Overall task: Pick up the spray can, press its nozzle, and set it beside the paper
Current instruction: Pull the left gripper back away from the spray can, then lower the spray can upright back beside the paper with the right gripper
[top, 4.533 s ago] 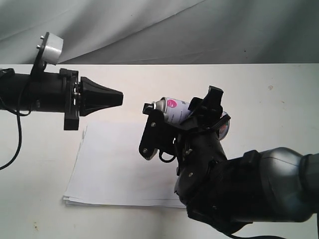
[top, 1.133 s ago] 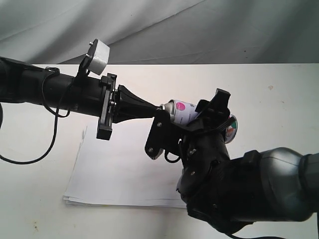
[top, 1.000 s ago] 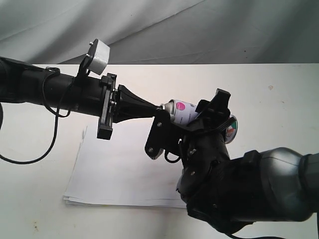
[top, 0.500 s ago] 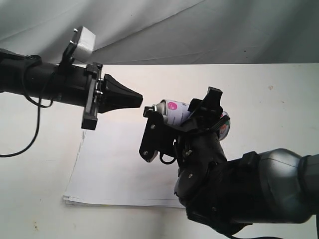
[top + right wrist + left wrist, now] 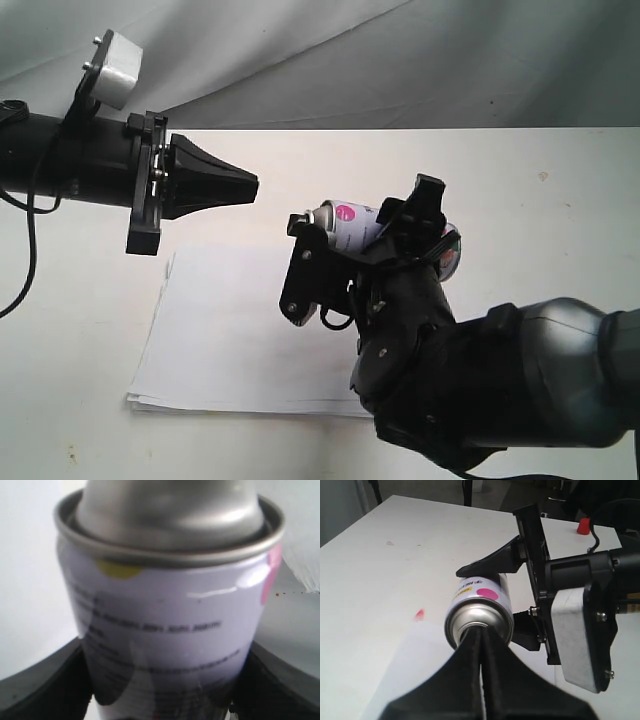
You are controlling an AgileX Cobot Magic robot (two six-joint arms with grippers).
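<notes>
My right gripper [image 5: 360, 230] is shut on the spray can [image 5: 347, 220], a silver cylinder with a pink dot, and holds it tilted above the table with its top toward the left. In the right wrist view the can [image 5: 165, 625] fills the space between the dark fingers [image 5: 40, 685] of my right gripper [image 5: 162, 680]. My left gripper [image 5: 250, 184] is shut and points at the can's top from a short gap away. The left wrist view has its tips [image 5: 481, 628] covering the middle of the can's domed rim [image 5: 479, 622], so the nozzle is hidden. The paper [image 5: 230, 330] lies flat under both grippers.
The white table [image 5: 560, 190] extends to the right of the paper, and a grey cloth [image 5: 400, 60] hangs behind it. A small red mark [image 5: 419, 613] lies on the table by the paper's edge. A red object [image 5: 582, 526] sits at the far table edge.
One second ago the left gripper's tip was against the can's top. It has since drawn back to the left, leaving a gap. The can in the right gripper shifted slightly left.
</notes>
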